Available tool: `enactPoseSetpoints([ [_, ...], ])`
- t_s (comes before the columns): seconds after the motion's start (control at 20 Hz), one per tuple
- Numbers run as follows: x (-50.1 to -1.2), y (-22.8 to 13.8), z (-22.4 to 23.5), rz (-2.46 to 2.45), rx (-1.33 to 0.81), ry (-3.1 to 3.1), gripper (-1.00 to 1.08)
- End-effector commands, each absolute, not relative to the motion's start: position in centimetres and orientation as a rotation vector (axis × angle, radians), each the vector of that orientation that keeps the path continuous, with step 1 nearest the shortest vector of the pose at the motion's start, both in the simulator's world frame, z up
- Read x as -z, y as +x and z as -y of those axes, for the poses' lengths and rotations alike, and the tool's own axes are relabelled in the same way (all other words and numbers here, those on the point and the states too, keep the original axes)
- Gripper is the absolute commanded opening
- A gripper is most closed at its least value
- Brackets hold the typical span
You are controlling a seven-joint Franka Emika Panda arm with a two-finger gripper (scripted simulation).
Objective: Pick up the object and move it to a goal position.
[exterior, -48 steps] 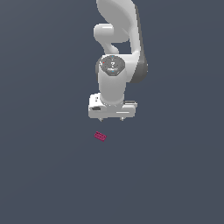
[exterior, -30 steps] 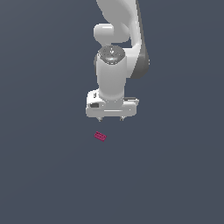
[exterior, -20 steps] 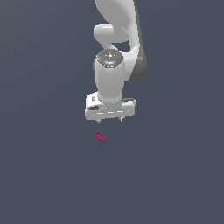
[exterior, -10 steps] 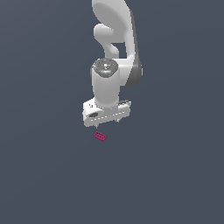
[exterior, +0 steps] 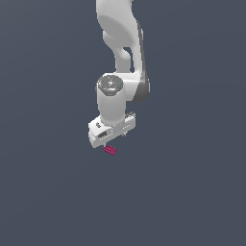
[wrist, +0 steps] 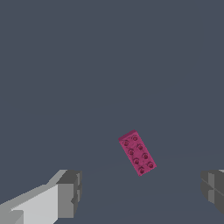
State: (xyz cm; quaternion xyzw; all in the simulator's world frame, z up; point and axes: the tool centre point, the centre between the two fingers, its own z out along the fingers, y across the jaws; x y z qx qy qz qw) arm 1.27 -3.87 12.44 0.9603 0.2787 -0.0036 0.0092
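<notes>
The object is a tiny magenta-pink studded block lying flat on the dark grey floor. My white gripper hangs just above it, and its hand partly overlaps the block in the exterior view. In the wrist view the object lies at a slant a little beyond the line between the two grey fingertips. The gripper is open wide, with nothing between its fingers. It is not touching the block.
A plain dark grey surface fills both views. The white arm rises behind the gripper toward the top of the exterior view. Nothing else shows.
The arm has come down and shifted toward the exterior view's left, bringing the hand close over the block. The block has not moved.
</notes>
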Motion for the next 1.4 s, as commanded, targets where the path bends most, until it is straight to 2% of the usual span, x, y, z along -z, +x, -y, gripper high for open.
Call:
enactPoseSetpoints([
  [0.0, -11.7, 1.3, 4.3, -0.968, 0.012, 2.97, 1.0],
  [0.75, -7.5, 0.9, 6.2, -1.479, 0.007, 2.766, 1.0],
  [1.35, -6.2, 0.8, 6.8, -1.629, 0.0, 2.686, 1.0],
])
